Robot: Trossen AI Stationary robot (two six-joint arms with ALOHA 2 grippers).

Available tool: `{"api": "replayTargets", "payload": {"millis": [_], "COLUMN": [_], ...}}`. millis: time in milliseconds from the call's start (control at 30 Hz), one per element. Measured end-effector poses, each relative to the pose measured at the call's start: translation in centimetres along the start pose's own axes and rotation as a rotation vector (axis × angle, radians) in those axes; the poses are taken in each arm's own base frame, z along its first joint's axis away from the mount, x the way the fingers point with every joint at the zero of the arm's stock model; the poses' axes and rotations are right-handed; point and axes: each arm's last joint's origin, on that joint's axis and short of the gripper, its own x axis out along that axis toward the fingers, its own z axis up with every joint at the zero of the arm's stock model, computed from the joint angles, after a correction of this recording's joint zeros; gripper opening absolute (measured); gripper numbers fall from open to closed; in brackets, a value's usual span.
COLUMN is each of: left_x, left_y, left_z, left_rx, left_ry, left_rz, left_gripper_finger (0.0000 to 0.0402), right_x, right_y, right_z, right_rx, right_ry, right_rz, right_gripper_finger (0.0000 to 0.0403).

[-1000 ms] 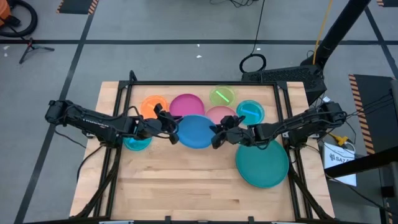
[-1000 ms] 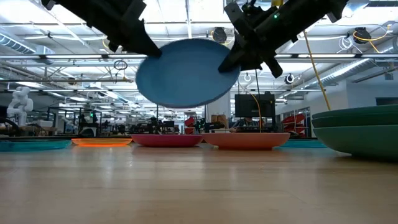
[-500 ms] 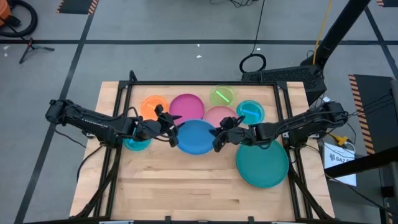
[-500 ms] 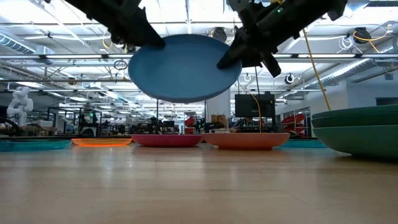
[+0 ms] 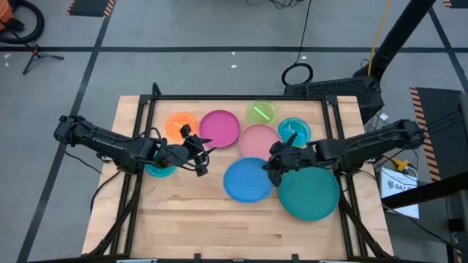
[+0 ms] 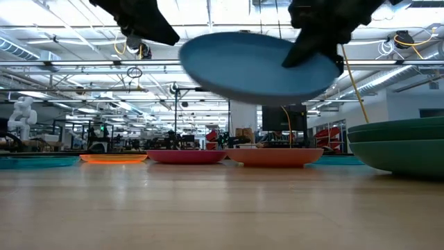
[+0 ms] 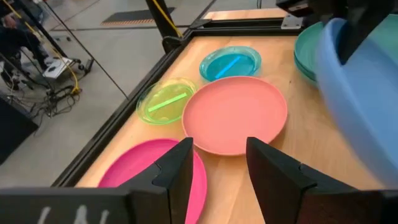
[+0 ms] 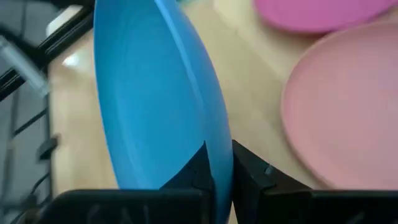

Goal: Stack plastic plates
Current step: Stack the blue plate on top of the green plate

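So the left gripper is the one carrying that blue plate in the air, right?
Not quite: the right gripper carries the blue plate in the air, shut on its rim, as the right wrist view shows. The left gripper stands open and apart.

Two dark jointed arms, black cables, blocky black claws

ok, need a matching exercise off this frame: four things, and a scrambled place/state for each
Things:
1. blue plate
2. left gripper
3. pink plate
4. big teal plates

Place or state:
a. flat on the table, between the magenta plate and the small light-blue plate
b. open, holding nothing
c. stacked at the table's right side
d. in the air, gripped at its edge by the right gripper

Pairs: 1-d, 2-b, 3-a, 4-c
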Motion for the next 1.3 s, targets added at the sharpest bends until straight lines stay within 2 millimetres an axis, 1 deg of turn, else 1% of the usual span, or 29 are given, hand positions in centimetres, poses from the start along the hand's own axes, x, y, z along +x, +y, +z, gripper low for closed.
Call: {"api": "replayTargets", "payload": {"millis": [133, 267, 433, 667, 767, 900, 1133, 1300], "left_x": [-0.2, -0.2, -0.2, -0.2, -0.2, -0.2, -0.2, -0.2], "left_y": [-0.3, -0.3, -0.3, -0.3, -0.3, -0.3, -0.3, -0.3], "left_z": [-0.1, -0.1, 0.0, 0.0, 0.0, 0.0, -0.2, -0.2], "left_rx": [0.011, 0.017, 0.014, 0.014, 0.014, 0.016, 0.026, 0.028], "left_ry": [0.003, 0.003, -0.002, -0.001, -0.001, 0.001, 0.013, 0.016], "left_rz": [-0.015, -0.021, -0.022, -0.021, -0.021, -0.021, -0.020, -0.020], "left_gripper_finger": [0.0154, 0.0154, 0.0154, 0.0154, 0.0154, 0.0154, 0.0154, 0.0154], "right_x": [-2.7, -5.6, -8.6, -11.4, -11.9, -12.0, -11.6, -11.2], "right_y": [-0.5, -1.7, -3.6, -5.7, -6.1, -6.4, -6.3, -6.2], "right_z": [-0.5, -1.6, -3.2, -4.9, -5.1, -5.1, -5.0, -5.0], "right_rx": [0.034, 0.106, 0.266, 0.407, 0.403, 0.371, 0.355, 0.349], "right_ry": [0.121, 0.279, 0.411, 0.515, 0.506, 0.453, 0.463, 0.457], "right_rz": [0.080, 0.073, -0.049, -0.238, -0.286, -0.336, -0.348, -0.373], "right_gripper_finger": [0.0022, 0.0022, 0.0022, 0.0022, 0.0023, 0.0035, 0.0071, 0.0089]}}
